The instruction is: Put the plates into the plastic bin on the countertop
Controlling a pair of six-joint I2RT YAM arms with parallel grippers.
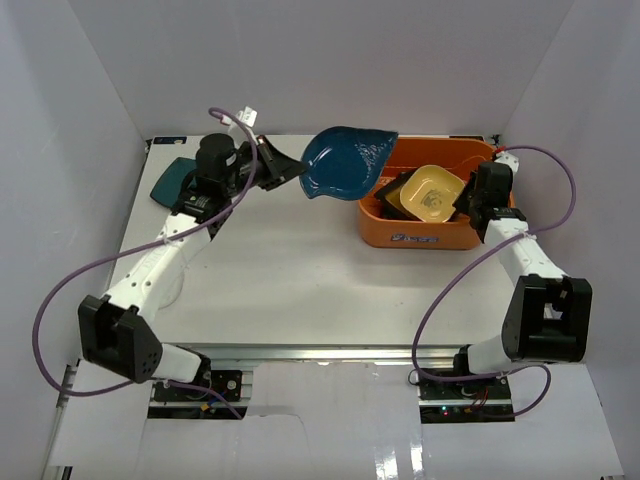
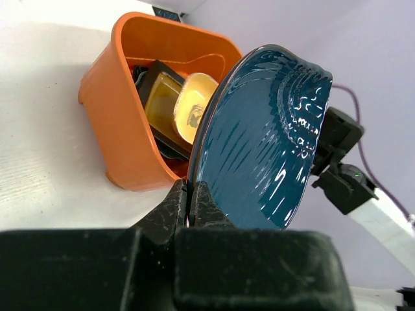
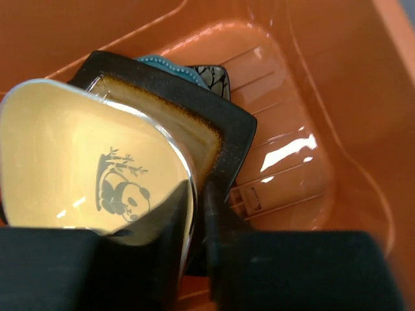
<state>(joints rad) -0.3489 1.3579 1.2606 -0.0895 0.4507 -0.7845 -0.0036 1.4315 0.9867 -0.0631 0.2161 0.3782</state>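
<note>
My left gripper (image 2: 190, 194) is shut on the lower rim of the leaf-shaped teal plate (image 2: 259, 136), held tilted in the air just left of the orange plastic bin (image 1: 385, 228). In the bin, the small yellow panda plate (image 3: 71, 155) lies on the black-rimmed amber square plate (image 3: 220, 139). A black floral plate (image 3: 211, 74) and a blue edge (image 3: 159, 61) show beneath them. My right gripper (image 3: 198, 194) is opening around the yellow plate's rim, one finger inside, one outside, with barely a slit. A dark teal square plate (image 1: 170, 182) lies on the countertop (image 1: 300, 270) at the back left.
White walls enclose the countertop on three sides. The bin's slotted floor (image 3: 292, 129) is bare on its right half. My right arm (image 2: 340, 162) reaches over the bin's right end, well away from the raised teal plate. Purple cables loop beside both arms.
</note>
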